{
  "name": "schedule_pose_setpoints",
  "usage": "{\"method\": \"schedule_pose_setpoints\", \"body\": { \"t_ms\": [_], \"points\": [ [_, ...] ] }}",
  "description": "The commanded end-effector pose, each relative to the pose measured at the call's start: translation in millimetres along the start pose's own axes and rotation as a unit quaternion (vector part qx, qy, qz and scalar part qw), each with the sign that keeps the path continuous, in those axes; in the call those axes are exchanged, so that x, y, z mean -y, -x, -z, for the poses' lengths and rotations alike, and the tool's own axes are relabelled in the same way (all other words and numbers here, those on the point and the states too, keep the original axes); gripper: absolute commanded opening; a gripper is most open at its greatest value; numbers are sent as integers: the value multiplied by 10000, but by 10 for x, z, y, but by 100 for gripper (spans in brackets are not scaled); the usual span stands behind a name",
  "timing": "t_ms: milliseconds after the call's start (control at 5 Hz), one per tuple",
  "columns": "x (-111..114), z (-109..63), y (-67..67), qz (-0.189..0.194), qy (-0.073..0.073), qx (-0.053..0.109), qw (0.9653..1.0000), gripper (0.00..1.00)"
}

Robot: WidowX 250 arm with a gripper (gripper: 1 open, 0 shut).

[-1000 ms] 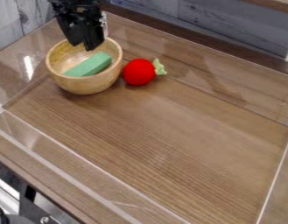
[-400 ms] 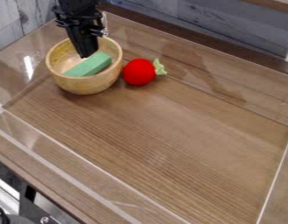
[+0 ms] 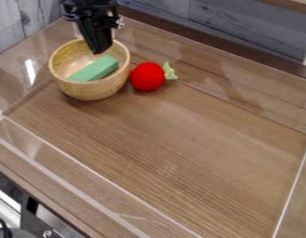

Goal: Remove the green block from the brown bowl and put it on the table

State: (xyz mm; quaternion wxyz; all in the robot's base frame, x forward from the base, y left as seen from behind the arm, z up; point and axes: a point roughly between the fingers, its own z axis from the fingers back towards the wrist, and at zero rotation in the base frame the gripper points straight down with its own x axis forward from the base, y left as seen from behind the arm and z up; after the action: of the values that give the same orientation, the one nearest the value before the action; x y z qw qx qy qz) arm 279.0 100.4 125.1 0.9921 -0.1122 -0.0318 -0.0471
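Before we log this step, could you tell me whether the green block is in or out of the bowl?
In: the green block lies inside the brown bowl, within its rim.

green block (image 3: pixel 93 70), tan bowl (image 3: pixel 89 90), brown wood-grain table (image 3: pixel 180 158).

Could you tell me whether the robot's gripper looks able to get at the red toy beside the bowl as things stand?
Probably yes: the red toy sits outside the bowl, with nothing on top of it.
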Motion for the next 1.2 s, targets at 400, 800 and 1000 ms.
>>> {"method": "schedule_pose_setpoints", "body": {
  "t_ms": [400,800,1000],
  "points": [
    [66,-75,-100,7,-330,259,9991,100],
    [-115,10,-40,-515,-545,228,9969,100],
    [-269,52,51,-670,-654,200,9954,100]
  ]
}}
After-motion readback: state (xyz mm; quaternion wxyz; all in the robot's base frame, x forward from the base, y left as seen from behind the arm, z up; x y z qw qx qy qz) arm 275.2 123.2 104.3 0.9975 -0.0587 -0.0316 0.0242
